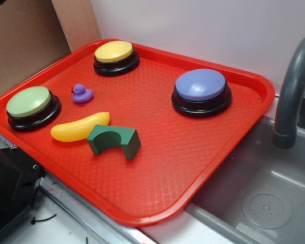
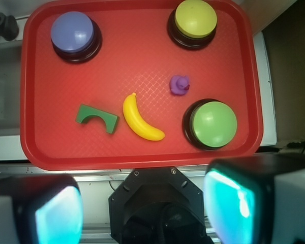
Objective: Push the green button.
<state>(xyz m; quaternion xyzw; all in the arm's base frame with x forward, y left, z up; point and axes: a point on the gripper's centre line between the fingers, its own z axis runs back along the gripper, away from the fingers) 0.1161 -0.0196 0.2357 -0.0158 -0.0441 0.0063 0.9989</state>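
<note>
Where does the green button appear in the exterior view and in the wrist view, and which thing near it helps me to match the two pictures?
Exterior view: the green button sits at the far left of the red tray, near its left edge.
Wrist view: the green button sits at the lower right of the tray, above the gripper.
Shared landmark: the small purple duck, between the green button and the yellow button.

Pale green button (image 1: 29, 101) (image 2: 213, 124), black base, upright

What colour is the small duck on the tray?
Purple. The duck shows best in the exterior view, beside the green button.
</note>
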